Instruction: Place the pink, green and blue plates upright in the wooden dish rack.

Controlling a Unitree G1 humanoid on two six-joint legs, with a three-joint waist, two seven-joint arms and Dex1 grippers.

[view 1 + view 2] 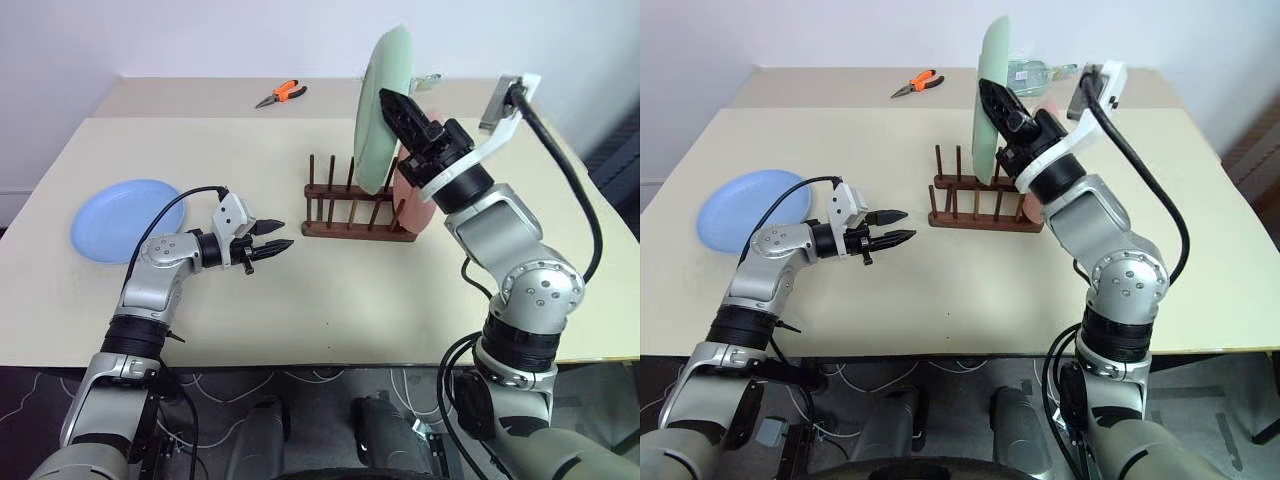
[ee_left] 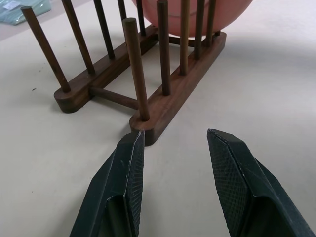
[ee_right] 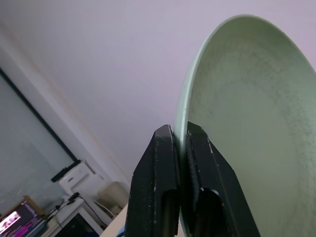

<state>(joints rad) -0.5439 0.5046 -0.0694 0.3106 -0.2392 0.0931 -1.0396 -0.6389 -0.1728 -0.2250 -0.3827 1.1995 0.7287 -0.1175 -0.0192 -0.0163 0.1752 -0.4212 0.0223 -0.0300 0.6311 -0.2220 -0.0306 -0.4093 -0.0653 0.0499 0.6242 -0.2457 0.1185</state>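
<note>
My right gripper (image 1: 392, 100) is shut on the rim of the green plate (image 1: 380, 110), holding it upright above the wooden dish rack (image 1: 355, 210); its lower edge hangs among the pegs. The pink plate (image 1: 413, 205) stands at the rack's right end, partly hidden by my right arm. The blue plate (image 1: 122, 218) lies flat on the table at the left. My left gripper (image 1: 280, 235) is open and holds nothing, hovering a little left of the rack and pointing at its near end (image 2: 143, 126).
Orange-handled pliers (image 1: 281, 94) lie at the back of the table. A clear bottle (image 1: 1035, 72) lies behind the rack. The beige table (image 1: 330, 310) has open surface in front of the rack, and its front edge is close to my arms.
</note>
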